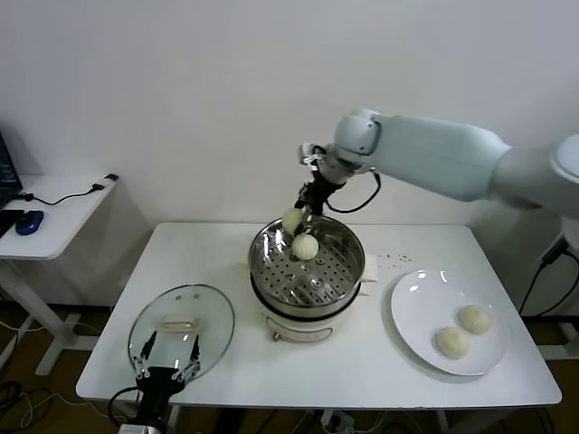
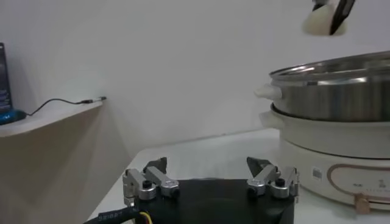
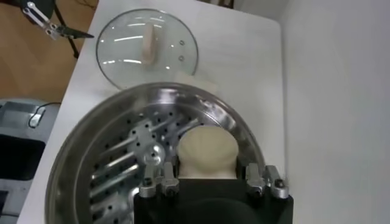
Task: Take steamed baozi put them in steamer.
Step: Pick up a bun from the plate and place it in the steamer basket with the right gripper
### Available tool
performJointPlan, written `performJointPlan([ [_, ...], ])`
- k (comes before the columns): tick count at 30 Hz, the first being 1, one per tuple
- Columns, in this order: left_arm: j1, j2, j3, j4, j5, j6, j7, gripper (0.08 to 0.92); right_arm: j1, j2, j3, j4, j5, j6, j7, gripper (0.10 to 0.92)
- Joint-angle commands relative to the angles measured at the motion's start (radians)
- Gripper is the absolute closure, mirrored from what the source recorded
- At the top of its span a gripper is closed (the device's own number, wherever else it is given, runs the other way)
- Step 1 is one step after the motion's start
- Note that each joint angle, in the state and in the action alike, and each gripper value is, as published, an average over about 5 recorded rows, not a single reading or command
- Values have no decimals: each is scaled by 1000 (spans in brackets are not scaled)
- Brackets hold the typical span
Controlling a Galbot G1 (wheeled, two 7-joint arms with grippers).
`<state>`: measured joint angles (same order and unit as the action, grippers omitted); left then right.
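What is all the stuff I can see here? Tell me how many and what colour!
baozi in fingers: one, cream-white, above steamer's far rim.
baozi in steamer: one, cream-white, inside the basket.
baozi on plate: two, cream-white, side by side.
steamer: one, shiny steel on white base, table centre.
plate: one, white, robot's right of the steamer.
glass lid: one, clear with pale handle, left near corner.
table: one, white.
side desk: one, white, far left, with a blue mouse.
right gripper: shut on a baozi.
left gripper: open, by the lid.
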<state>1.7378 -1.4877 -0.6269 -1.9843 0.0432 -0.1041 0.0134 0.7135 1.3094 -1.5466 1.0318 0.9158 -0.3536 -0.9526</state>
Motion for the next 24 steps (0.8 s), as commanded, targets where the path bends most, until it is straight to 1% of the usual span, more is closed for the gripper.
performJointPlan([
  [1, 0, 1, 0, 8, -3, -1, 2, 177, -44, 138, -75, -36, 49, -22, 35, 433],
  [19, 3, 9, -8, 25, -7, -8, 5, 177, -124, 161, -104, -90, -3, -26, 33, 426],
  [21, 2, 8, -7, 26, -7, -8, 5, 177, -126, 162, -102, -90, -4, -28, 40, 402],
  [24, 1, 8, -6, 27, -7, -8, 4, 177, -125, 160, -96, -82, -5, -33, 45, 327],
])
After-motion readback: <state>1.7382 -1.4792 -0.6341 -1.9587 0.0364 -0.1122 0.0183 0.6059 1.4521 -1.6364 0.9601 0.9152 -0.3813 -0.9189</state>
